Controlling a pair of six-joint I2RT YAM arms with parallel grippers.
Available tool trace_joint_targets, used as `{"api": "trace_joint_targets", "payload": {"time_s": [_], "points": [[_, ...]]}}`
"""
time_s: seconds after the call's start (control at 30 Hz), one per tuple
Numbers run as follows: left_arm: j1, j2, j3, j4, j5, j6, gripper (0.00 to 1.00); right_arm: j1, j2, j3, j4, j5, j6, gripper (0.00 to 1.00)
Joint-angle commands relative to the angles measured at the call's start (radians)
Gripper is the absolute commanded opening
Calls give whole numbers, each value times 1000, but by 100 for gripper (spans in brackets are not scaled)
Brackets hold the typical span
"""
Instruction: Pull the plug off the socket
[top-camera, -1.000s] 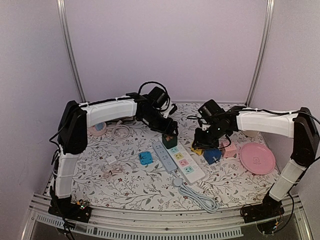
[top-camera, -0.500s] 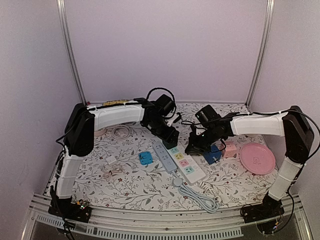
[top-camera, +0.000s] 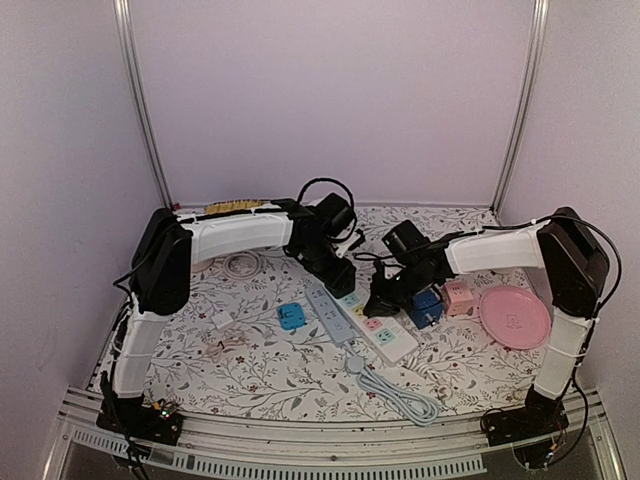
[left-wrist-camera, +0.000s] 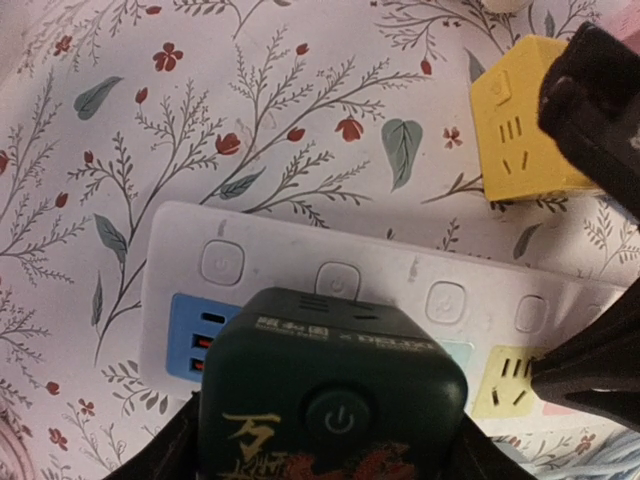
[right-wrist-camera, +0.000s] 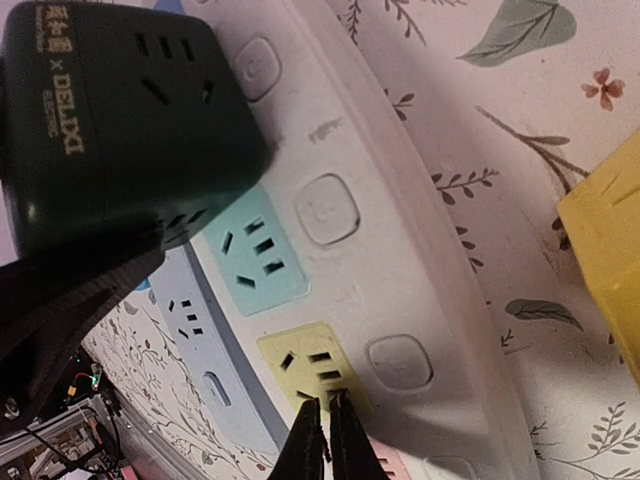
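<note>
A dark green cube plug (left-wrist-camera: 330, 390) sits in the blue end socket of the white power strip (left-wrist-camera: 400, 290). My left gripper (left-wrist-camera: 325, 455) is shut on the plug, one finger on each side. In the top view the left gripper (top-camera: 336, 270) is over the plug (top-camera: 343, 285) at the strip's far end. My right gripper (right-wrist-camera: 326, 408) is shut and empty, its tips pressed on the strip's yellow socket (right-wrist-camera: 310, 365), beside the plug (right-wrist-camera: 110, 110). In the top view the right gripper (top-camera: 379, 302) rests on the strip (top-camera: 388, 338).
A grey-blue strip (top-camera: 328, 312) lies along the white one. A yellow cube (left-wrist-camera: 525, 125) sits just beyond the strip. A small blue cube (top-camera: 292, 318), a blue cube (top-camera: 426, 308), a pink cube (top-camera: 459, 297) and a pink plate (top-camera: 515, 317) lie around. The strip's cord (top-camera: 400, 392) coils near the front.
My right gripper has moved left from the yellow cube onto the white strip. My left gripper has stayed on the green plug and moved a little lower.
</note>
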Motion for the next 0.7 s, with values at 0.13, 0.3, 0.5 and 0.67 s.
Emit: {"api": "trace_joint_targets", "payload": {"time_s": [0.13, 0.3, 0.5, 0.67], "points": [[-16, -41, 18, 4, 24, -3, 16, -24, 41, 34, 19, -7, 9, 6], [-29, -97, -31, 67, 37, 6, 6, -32, 59, 36, 19, -4, 12, 7], [-40, -152, -72, 149, 30, 13, 3, -33, 76, 32, 18, 1, 13, 7], [-35, -117, 31, 80, 48, -7, 0, -34, 84, 34, -6, 30, 5, 6]]}}
